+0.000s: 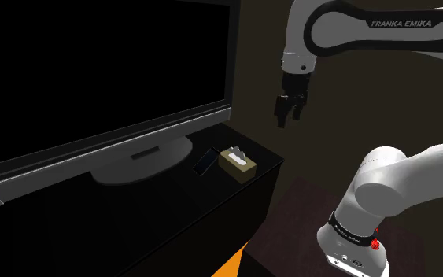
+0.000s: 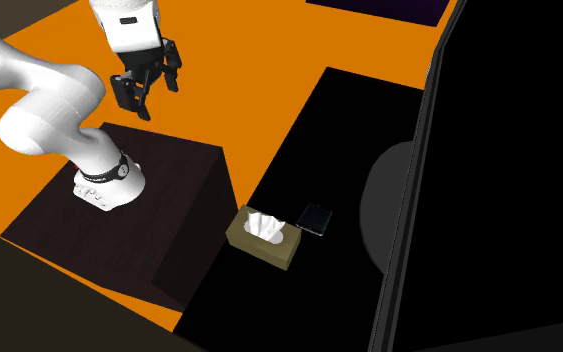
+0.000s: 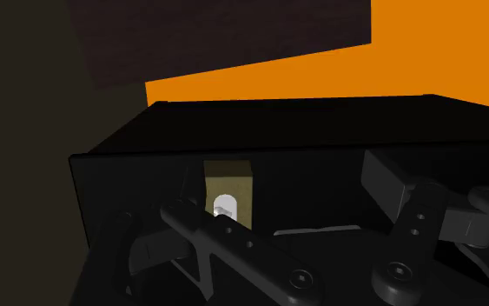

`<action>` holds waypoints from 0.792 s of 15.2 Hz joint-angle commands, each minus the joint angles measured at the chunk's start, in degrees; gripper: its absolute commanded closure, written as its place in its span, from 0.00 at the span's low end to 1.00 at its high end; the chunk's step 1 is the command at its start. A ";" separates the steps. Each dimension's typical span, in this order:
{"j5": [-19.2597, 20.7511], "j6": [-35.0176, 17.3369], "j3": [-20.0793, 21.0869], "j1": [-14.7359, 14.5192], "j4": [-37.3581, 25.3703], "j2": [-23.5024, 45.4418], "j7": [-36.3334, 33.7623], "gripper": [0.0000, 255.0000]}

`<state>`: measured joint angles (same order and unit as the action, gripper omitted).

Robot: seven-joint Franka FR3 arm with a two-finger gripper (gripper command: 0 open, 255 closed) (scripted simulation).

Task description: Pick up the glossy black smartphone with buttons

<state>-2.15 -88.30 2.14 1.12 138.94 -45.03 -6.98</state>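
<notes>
Shoulder view: slim, flat black smartphone

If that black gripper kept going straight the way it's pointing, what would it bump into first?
Probably the top of the black cabinet, close beside the tan tissue box. The gripper hangs open, well above it, so depth is uncertain.

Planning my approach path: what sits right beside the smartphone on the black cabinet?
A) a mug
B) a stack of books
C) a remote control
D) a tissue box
D: the smartphone lies flat between the tan tissue box and the TV's base, close beside the box.
</notes>
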 commanded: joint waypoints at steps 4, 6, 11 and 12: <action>-1.56 -6.07 -3.73 0.31 1.10 4.39 3.44 0.00; -2.98 -9.94 -6.15 0.33 1.35 7.82 5.97 0.00; -8.26 -18.48 -12.03 -0.53 0.20 17.93 13.38 0.00; -9.69 -19.90 -13.17 -0.85 -0.35 20.18 15.08 0.00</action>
<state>-10.34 -106.34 -9.94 0.65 139.04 -27.27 6.42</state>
